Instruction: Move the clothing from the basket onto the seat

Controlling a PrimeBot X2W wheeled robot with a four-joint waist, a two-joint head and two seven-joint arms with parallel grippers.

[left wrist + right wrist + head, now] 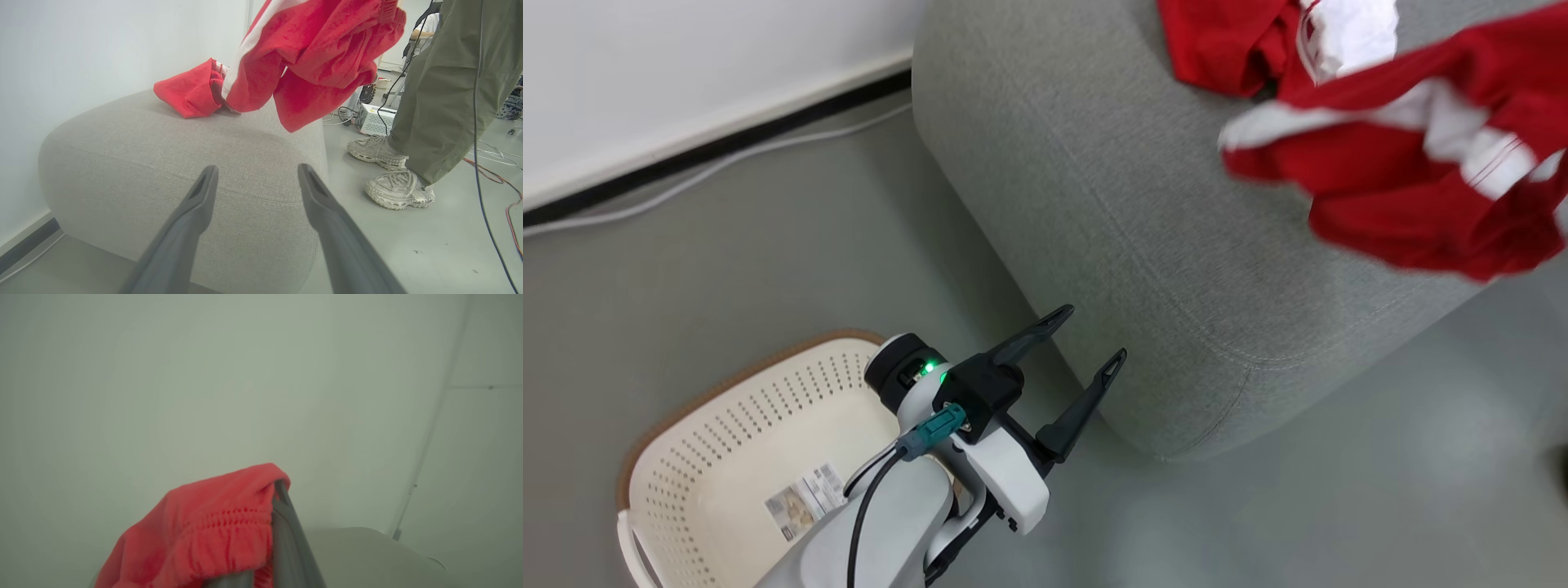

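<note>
Lying on the big grey seat (1111, 204) is one red piece of clothing (1225, 41), so that part looks done. The basket (711, 457) shows no clothes where I can see its bottom. A second red piece (1413, 188) hangs above the seat, pinched tight in the right gripper (278, 494). It needs putting down, I think. The left gripper (1093, 333) is spread wide and holds nothing.
</note>
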